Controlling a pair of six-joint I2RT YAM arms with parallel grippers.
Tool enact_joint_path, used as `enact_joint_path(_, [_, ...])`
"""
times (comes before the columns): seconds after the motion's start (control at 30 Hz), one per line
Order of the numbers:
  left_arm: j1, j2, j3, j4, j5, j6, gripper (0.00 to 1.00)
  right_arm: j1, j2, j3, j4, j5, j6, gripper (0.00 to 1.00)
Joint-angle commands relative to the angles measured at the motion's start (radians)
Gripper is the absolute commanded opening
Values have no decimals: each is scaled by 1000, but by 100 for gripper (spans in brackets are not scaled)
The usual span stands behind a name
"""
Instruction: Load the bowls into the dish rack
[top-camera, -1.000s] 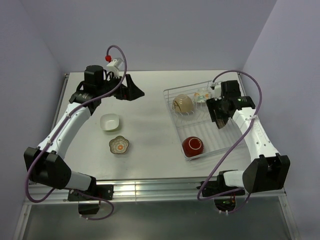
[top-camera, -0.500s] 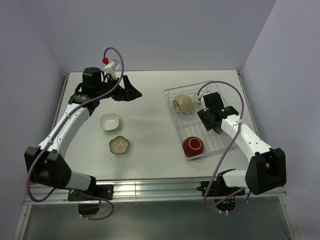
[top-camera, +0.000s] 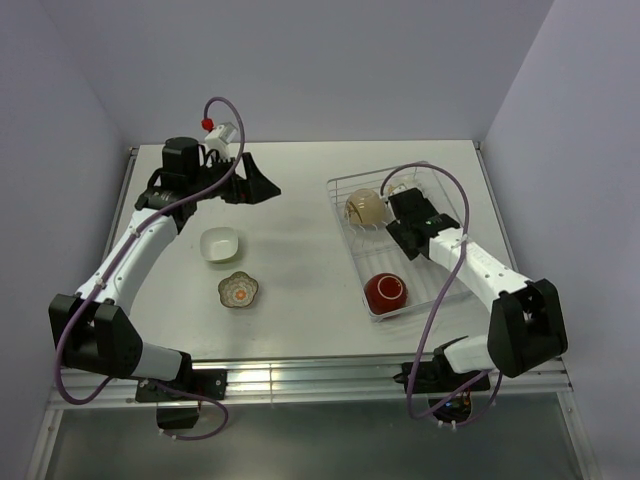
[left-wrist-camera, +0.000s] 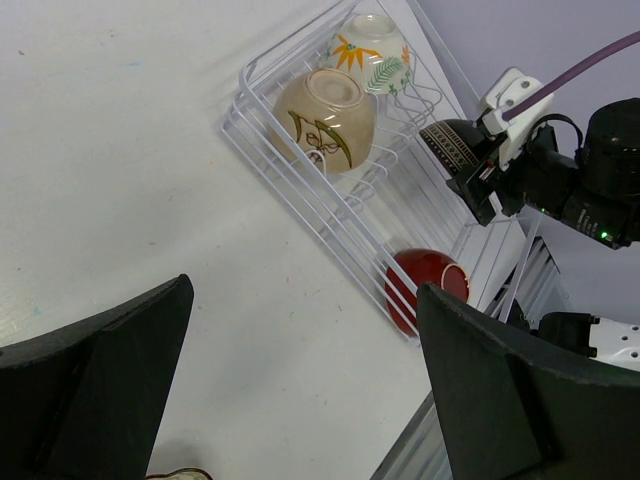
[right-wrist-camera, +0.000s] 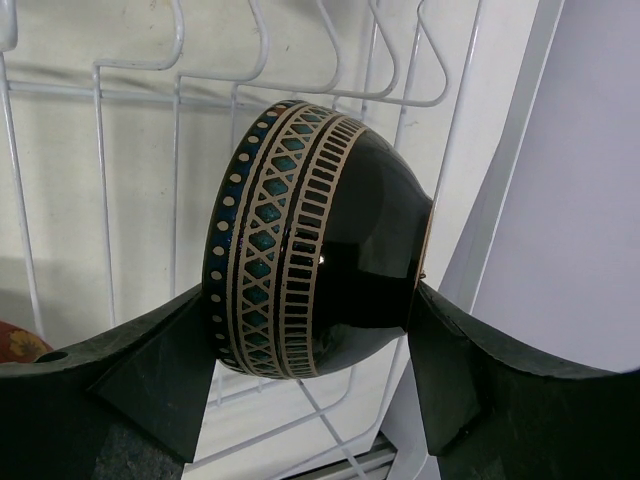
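left gripper is hovering over the far left of the table, fingers spread wide, gripping nothing. white squarish bowl and flower-shaped bowl are sitting apart on the table, nearer the bases. dish rack is lying to the right. tan brown-marked bowl and orange-flower bowl are resting at its far end, red bowl at its near end. right gripper is clamping the dark patterned bowl sideways over the tines.
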Motion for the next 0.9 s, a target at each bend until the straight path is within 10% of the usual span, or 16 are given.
enact_joint_path(0.0, [6, -35, 5, 44, 40, -5, 100, 22, 3, -13, 93, 102, -27, 0])
enact_joint_path(0.87, [18, -24, 16, 47, 34, -2, 99, 79, 108, -107, 208, 213, -85, 10])
